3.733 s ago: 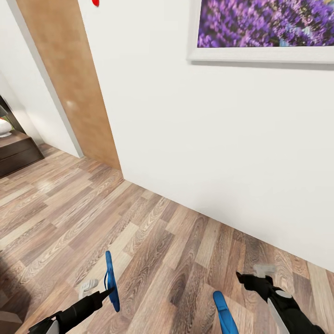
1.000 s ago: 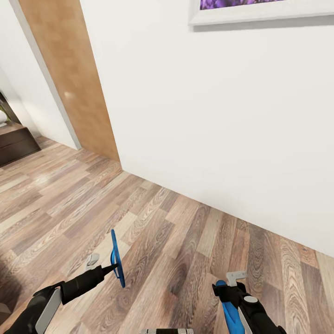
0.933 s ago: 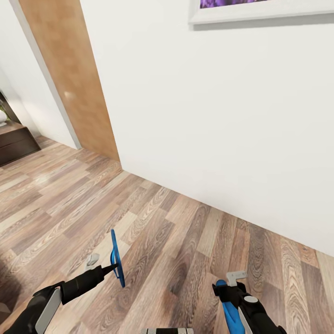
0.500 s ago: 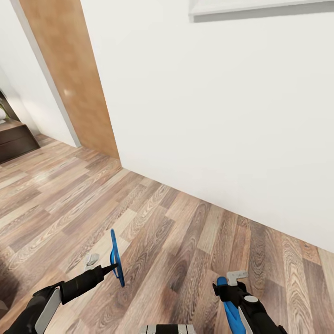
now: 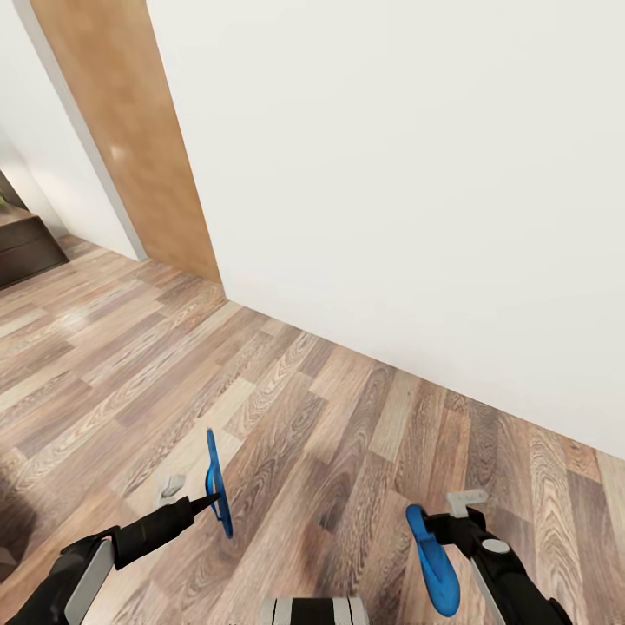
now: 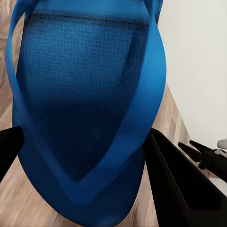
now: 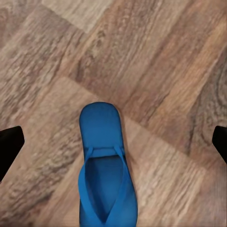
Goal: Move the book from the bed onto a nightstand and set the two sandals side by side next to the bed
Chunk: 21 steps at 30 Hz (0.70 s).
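Below the spread right claw (image 5: 457, 512), one blue sandal (image 5: 431, 562) lies flat; left claw (image 5: 193, 503) clamps the other sandal (image 5: 213, 493) edge-up.

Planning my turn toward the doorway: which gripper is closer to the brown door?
Left. The left gripper, holding a sandal on edge, sits on the same side as the door. The right gripper, by the other sandal, is farther across the floor.

Bare wood-plank floor (image 5: 286, 408) open ahead of both arms, white wall (image 5: 417, 191) bounding it beyond, brown door (image 5: 130, 148) alongside, dark cabinet (image 5: 26, 247) far left.
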{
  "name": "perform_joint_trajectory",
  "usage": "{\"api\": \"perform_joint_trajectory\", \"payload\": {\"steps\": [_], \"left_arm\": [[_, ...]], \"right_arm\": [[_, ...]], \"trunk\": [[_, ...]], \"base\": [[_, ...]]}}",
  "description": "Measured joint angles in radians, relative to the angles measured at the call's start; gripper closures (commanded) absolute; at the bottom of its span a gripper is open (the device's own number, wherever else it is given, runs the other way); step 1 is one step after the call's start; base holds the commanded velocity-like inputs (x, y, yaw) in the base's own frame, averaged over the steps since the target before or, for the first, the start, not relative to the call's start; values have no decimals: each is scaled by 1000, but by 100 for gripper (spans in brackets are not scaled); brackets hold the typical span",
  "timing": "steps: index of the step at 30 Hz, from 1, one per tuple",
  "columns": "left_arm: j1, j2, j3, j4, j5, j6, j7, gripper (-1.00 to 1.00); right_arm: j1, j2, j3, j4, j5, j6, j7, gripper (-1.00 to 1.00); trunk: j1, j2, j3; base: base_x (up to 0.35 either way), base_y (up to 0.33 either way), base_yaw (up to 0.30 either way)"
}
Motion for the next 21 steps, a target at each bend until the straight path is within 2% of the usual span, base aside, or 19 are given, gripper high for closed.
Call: {"api": "perform_joint_trajectory", "payload": {"steps": [21], "left_arm": [[0, -1, 0, 0, 0, 0, 2, 100]], "right_arm": [[0, 1, 0, 0, 1, 0, 0, -100]], "trunk": [[9, -5, -81]], "base": [[0, 0, 0]]}}
